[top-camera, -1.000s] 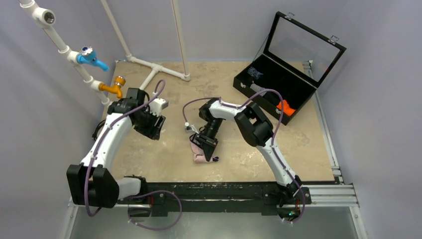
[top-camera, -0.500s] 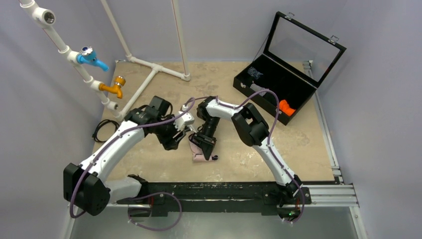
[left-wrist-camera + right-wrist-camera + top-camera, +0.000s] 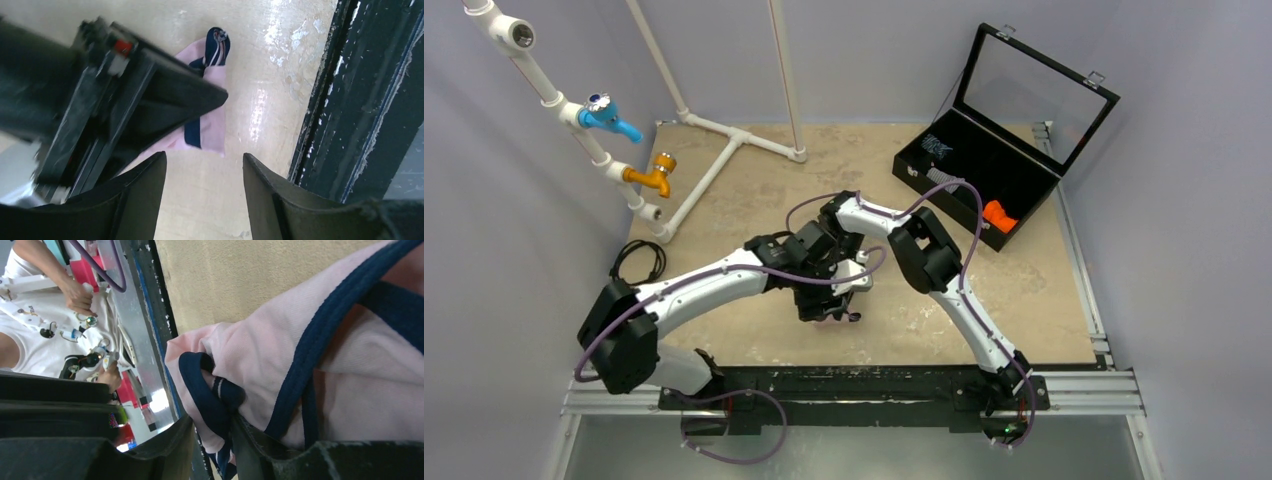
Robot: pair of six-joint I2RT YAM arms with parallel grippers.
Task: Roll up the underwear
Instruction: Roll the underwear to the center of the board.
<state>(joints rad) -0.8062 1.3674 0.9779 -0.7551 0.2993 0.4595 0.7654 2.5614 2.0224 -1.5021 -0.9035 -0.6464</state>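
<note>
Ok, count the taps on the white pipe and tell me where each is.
2. The blue tap sits higher on the slanted white pipe at far left; the orange tap sits lower down it. None looks hidden.

Two arms, one underwear, one black case, two taps.

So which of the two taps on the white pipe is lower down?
The orange-yellow metal tap. It sits further down the slanting white plastic pipe, while the blue plastic tap is above it.
</note>
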